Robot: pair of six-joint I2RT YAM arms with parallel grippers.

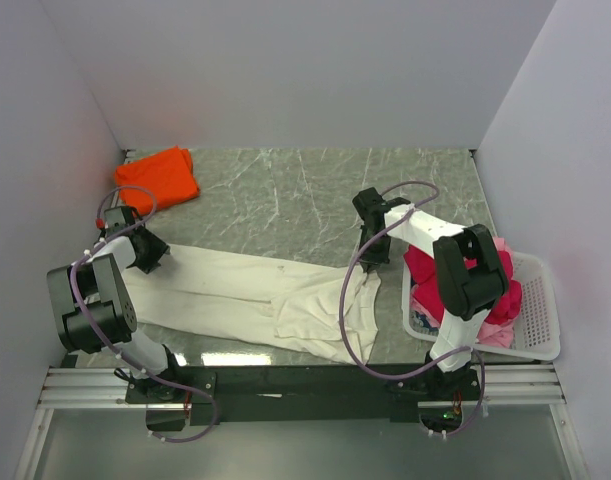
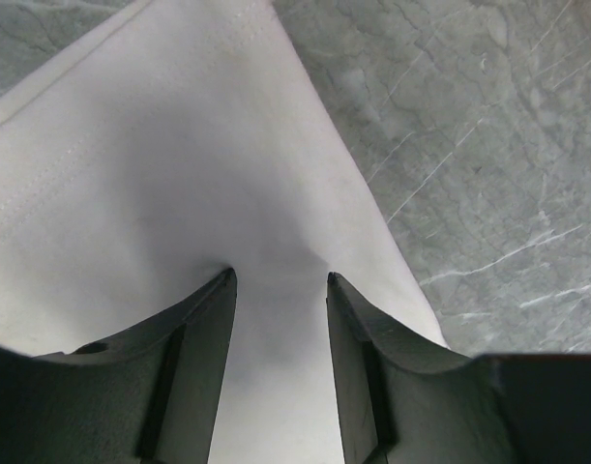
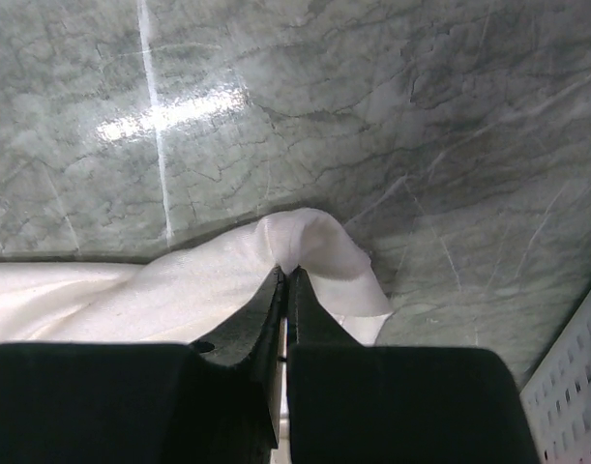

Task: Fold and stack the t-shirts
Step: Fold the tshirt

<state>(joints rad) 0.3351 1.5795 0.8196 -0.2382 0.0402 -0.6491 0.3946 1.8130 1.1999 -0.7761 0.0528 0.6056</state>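
Observation:
A large cream t-shirt (image 1: 255,290) lies stretched across the marble table from left to right. My left gripper (image 1: 150,252) is at its left end. In the left wrist view the gripper (image 2: 279,275) is open, with its tips down on the cream cloth (image 2: 179,145), which lies between them. My right gripper (image 1: 372,262) is at the shirt's right end. In the right wrist view it (image 3: 287,271) is shut on a raised fold of the cream cloth (image 3: 179,290). A folded orange t-shirt (image 1: 160,178) lies at the back left.
A white lattice basket (image 1: 540,300) stands at the right front edge, holding crimson (image 1: 422,270) and pale pink (image 1: 502,245) shirts. Its corner shows in the right wrist view (image 3: 576,387). White walls close in the table on three sides.

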